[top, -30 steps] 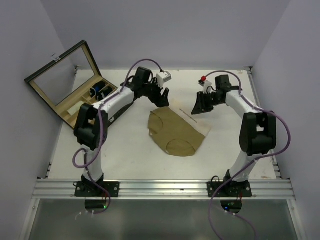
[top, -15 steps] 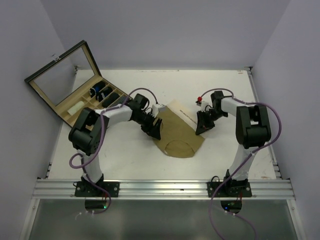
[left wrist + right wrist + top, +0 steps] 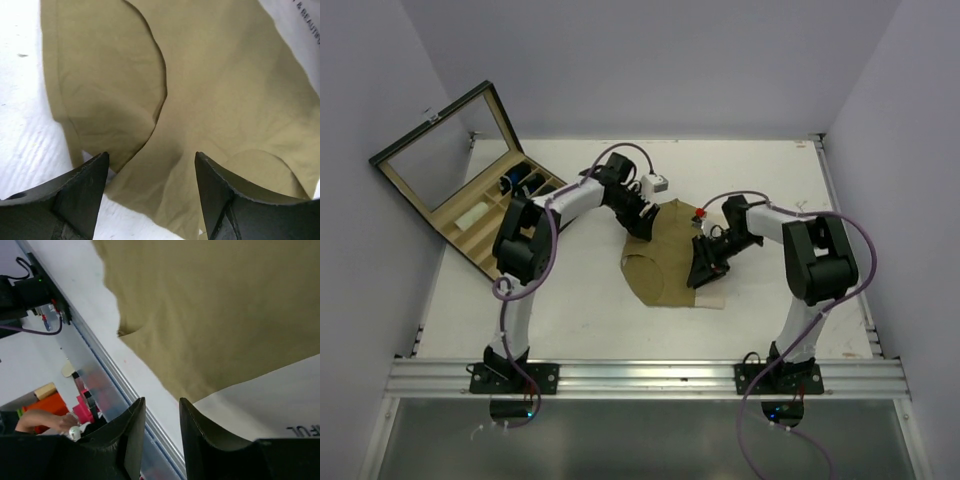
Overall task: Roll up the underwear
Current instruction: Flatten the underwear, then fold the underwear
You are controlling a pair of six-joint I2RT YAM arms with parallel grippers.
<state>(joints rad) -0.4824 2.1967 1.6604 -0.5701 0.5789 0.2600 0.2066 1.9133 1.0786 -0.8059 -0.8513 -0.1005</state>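
Observation:
The khaki underwear [image 3: 660,268] lies flat on the white table, its white waistband [image 3: 716,297] at its near right edge. My left gripper [image 3: 642,224] is low over the cloth's far left edge. In the left wrist view it [image 3: 150,200] is open wide and empty, with the underwear [image 3: 215,90] and a leg-hole curve below it. My right gripper [image 3: 699,275] is at the cloth's right side. In the right wrist view it [image 3: 162,440] has a narrow gap with nothing in it, above the underwear's [image 3: 215,305] edge and the waistband [image 3: 272,400].
An open wooden box [image 3: 470,218] with a raised glass lid [image 3: 442,148] stands at the far left, with dark rolled items [image 3: 521,183] in its compartments. The metal rail [image 3: 640,378] runs along the table's near edge.
The left gripper moved lower at the cloth's far left edge. The right gripper moved nearer and left onto the cloth's right side. The cloth now looks narrower, its waistband nearer.

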